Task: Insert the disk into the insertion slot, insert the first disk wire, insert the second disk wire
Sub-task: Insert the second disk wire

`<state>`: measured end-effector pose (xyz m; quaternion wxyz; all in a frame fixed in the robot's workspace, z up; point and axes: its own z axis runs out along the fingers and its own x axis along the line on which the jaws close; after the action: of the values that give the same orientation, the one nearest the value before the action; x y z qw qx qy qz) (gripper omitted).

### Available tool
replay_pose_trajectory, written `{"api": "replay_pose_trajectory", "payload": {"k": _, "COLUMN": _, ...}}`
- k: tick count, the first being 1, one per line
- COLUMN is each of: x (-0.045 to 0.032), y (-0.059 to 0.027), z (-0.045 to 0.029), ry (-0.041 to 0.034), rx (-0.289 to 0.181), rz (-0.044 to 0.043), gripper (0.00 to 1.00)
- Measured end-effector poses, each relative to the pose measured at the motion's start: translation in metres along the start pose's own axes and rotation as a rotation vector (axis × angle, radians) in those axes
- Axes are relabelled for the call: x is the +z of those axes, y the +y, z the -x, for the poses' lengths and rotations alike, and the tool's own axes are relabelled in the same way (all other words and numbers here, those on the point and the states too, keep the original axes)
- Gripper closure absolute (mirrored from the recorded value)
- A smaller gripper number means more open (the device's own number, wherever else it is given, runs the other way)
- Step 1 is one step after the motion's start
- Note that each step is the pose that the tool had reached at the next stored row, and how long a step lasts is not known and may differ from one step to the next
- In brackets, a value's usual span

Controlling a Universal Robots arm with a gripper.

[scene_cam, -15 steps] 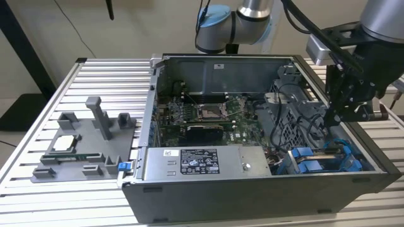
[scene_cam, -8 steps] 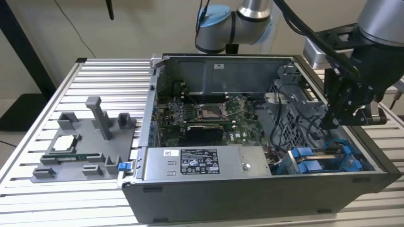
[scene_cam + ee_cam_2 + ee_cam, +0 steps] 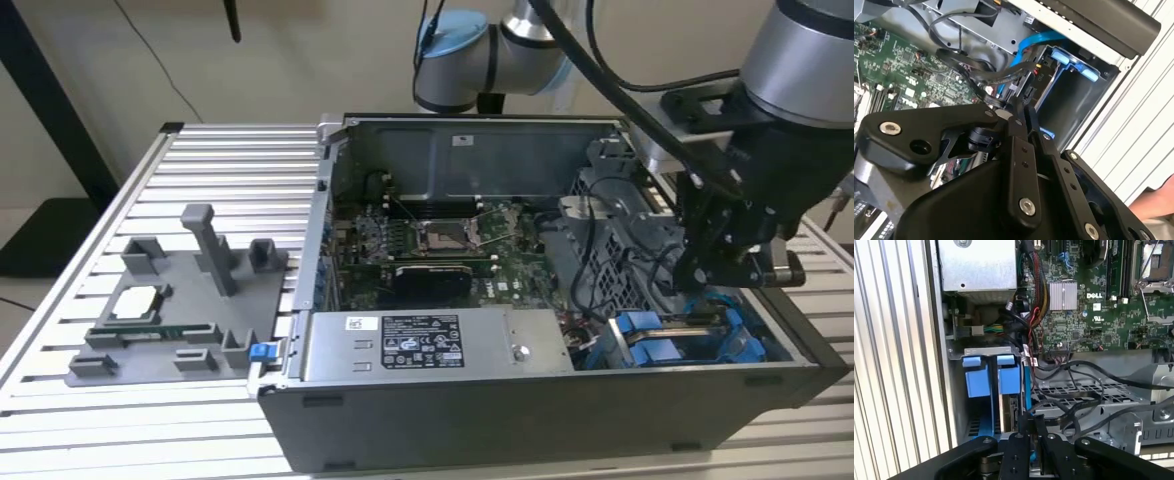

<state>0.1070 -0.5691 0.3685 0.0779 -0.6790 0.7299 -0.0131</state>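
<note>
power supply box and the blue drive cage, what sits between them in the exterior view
In the exterior view, a tangle of wires fills the gap between the power supply box and the blue-edged drive cage. The gripper hangs over the cage.

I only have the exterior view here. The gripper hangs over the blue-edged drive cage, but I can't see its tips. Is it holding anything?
Observer: Yes. In the second wrist view the gripper is shut on a black wire plug.
Operator: Where is the plug relative to the bay?
Observer: In that view it is at the mouth of the insertion slot, beside a blue cable.
Operator: Anything seated in the cage?
Observer: The first wrist view shows two blue tabs side by side there.
</note>
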Motion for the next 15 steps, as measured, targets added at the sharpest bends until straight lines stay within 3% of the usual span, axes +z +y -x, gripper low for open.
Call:
{"api": "replay_pose_trajectory", "payload": {"k": 9, "x": 0.0162, "y": 0.0005, "z": -0.0022, "ry": 0.001, "rx": 0.0, "rz": -0.0002, "gripper": 1.0}}
{"api": "replay_pose_trajectory", "payload": {"k": 15, "x": 0.0236, "y": -0.0091, "z": -0.0021, "ry": 0.0067, "rx": -0.001, "rz": 0.0023, "gripper": 1.0}}
